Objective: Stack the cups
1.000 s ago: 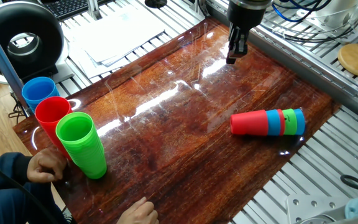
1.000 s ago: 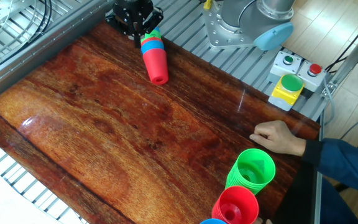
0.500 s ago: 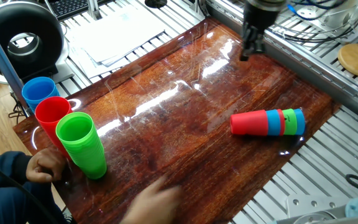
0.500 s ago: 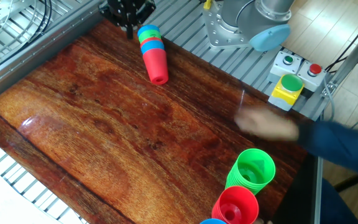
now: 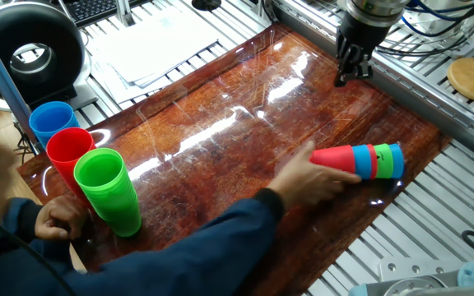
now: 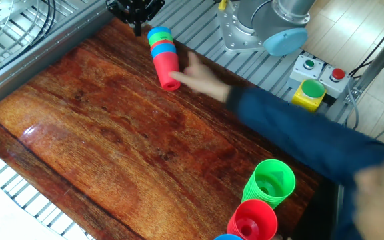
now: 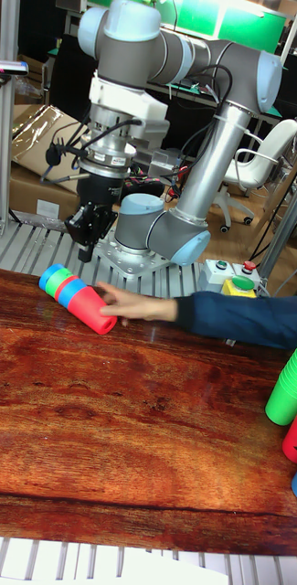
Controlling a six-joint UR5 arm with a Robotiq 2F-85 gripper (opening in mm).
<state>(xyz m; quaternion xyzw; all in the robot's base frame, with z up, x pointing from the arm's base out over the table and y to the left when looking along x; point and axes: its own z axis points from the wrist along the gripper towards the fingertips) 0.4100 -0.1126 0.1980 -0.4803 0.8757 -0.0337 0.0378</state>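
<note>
The cups (image 5: 367,160) lie nested on their side near the table's right end, red at the base end, then blue, red, light green and blue. They also show as the cups (image 6: 163,53) and the cups (image 7: 73,292). A person's hand (image 5: 318,177) touches the red end. My gripper (image 5: 346,76) hangs above the table's far edge, apart from the cups, and looks shut with nothing in it. It appears as the gripper (image 6: 137,25) just beyond the stack's blue end, and as the gripper (image 7: 83,249) above it.
A tall green pile (image 5: 109,193), a red pile (image 5: 70,148) and a blue pile (image 5: 52,119) stand at the table's left end beside the person's other hand (image 5: 60,220). The sleeved arm (image 6: 299,130) crosses the table. A button box (image 6: 311,92) sits off the table.
A person's arm has reached across the table to the red end of the lying stack. My gripper has moved along the far edge.
</note>
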